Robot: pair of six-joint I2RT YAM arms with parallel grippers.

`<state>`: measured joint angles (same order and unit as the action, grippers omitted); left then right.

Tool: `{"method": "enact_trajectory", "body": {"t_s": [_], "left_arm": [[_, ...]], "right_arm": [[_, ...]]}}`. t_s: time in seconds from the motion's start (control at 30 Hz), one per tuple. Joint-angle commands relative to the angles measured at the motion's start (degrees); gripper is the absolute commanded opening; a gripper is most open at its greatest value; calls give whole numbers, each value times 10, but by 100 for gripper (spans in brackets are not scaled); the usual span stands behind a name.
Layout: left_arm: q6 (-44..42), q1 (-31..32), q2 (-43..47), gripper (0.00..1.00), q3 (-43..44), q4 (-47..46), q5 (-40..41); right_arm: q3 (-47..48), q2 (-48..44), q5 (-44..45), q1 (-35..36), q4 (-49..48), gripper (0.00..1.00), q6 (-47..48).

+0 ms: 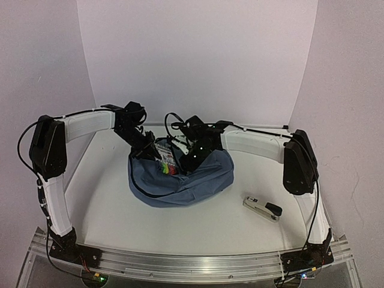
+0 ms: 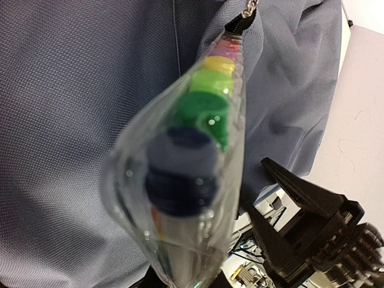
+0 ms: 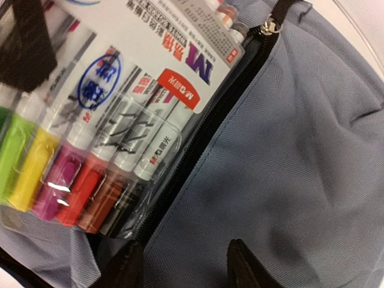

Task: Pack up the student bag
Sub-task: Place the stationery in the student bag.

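The bag lies in the middle of the table, soft and slumped. Its open mouth faces the far side, where both arms meet.

A clear pack of colored markers stands at the mouth, with its low end inside the open zipper. The caps sit in a row: green, yellow, pink, red, brown and black.

The left gripper is at the far left edge of the bag. It holds the pack by its top end. The right wrist view shows a dark finger pressed over that corner. In the left wrist view the pack fills the middle, edge-on, and blue bag cloth lies behind it.

The right gripper hangs over the bag just right of the pack. Its fingers are partly open and pinch nothing. Blue cloth shows in the gap between them, and the zipper runs just past the left tip. I cannot tell if the tips touch the cloth. The pack is close in front of them but not between them.

A stapler lies on the table to the right, well apart from the bag.
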<state>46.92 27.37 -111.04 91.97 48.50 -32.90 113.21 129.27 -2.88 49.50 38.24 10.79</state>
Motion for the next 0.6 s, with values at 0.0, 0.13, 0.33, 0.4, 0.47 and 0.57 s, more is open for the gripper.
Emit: {"method": "enact_trajectory", "body": {"t_s": [0.0, 0.13, 0.33, 0.4, 0.47, 0.57], "left_arm": [[-2, -3, 26, 0, -22, 42, 9], [-4, -3, 28, 0, -27, 37, 7], [-7, -3, 29, 0, -35, 35, 5], [-7, -3, 31, 0, -38, 34, 5], [-7, -3, 32, 0, -39, 33, 5], [-7, -3, 32, 0, -42, 30, 4]], "right_arm": [[16, 8, 61, 2, 20, 23, 16], [36, 2, 62, 1, 33, 3, 11], [66, -12, 16, 1, 66, 15, 6], [82, -14, -5, 1, 77, 30, -1], [100, -18, -38, 2, 84, 39, -10], [114, -15, -52, 15, 86, 46, -13]]}}
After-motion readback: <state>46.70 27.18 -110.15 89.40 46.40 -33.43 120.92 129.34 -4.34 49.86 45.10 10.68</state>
